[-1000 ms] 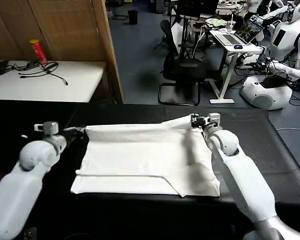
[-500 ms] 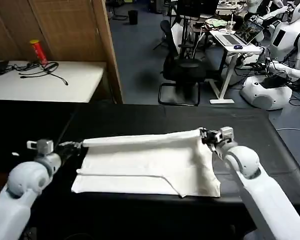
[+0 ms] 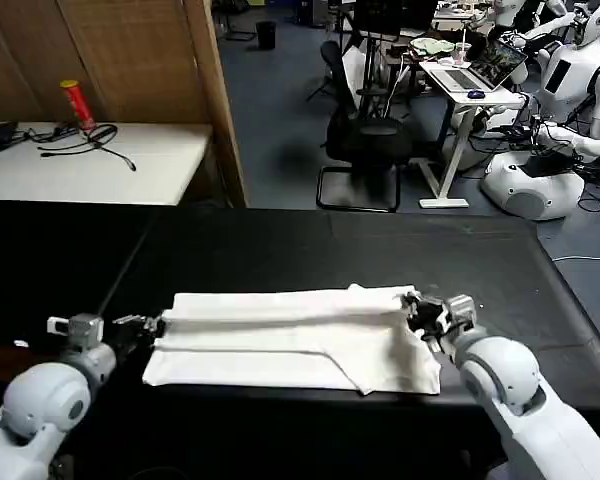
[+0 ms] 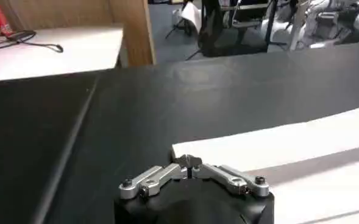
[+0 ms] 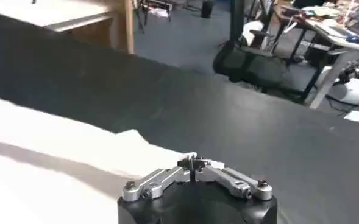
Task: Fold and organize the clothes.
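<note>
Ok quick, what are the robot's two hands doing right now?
Left hand: closed, pinching the left end of the white shirt.
Right hand: closed, pinching the shirt's right end.

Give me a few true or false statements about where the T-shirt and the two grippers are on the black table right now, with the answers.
1. The white T-shirt lies on the black table. True.
2. The left gripper is shut on the shirt's left edge. True.
3. The right gripper hangs open, well above the cloth. False: it is shut on the shirt's right edge, low at the table.
4. The shirt is bunched into a ball. False: it is spread flat, with a folded band along the far side.
5. A red can stands on the white table behind. True.
</note>
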Robot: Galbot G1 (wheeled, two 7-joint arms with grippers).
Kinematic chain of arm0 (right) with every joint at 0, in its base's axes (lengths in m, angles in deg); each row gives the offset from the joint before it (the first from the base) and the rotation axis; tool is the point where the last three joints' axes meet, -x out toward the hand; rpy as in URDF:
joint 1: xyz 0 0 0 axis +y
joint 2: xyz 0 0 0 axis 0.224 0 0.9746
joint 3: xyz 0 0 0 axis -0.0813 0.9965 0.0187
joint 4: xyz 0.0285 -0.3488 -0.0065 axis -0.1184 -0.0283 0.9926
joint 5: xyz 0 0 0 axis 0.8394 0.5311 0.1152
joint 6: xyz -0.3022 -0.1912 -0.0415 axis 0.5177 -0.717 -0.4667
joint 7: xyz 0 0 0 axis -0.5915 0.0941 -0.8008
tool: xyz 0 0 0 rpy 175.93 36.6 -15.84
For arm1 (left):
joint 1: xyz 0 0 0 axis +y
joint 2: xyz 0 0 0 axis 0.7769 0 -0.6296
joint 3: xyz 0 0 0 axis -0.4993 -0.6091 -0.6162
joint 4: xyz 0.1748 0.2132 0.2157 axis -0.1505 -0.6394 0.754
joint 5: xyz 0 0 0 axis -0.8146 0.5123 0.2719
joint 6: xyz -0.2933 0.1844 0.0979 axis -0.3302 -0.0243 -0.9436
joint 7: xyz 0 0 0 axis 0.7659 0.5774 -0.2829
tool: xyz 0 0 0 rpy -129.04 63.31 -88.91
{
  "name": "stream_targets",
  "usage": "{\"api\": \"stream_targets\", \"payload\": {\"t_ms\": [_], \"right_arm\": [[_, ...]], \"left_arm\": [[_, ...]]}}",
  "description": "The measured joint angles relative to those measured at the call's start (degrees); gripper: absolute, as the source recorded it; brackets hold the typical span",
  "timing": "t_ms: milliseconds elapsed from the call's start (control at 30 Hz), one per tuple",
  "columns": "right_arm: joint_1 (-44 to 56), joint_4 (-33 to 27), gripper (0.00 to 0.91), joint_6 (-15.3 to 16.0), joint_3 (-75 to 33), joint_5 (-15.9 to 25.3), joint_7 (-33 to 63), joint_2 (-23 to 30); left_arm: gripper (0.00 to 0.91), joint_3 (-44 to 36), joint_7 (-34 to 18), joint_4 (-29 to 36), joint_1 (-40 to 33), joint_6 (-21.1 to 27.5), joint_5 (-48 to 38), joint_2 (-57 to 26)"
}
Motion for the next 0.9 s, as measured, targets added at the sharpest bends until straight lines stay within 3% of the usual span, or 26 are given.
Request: {"api": "stream_targets", "payload": {"t_ms": [900], "right_arm": [[4.2,2.7,0.049,0.0,-0.2,-0.2,0.1,-0.4]], "left_arm": [[0.0,3.1,0.1,3.2,6.9,-1.2,7.0,3.5]]}}
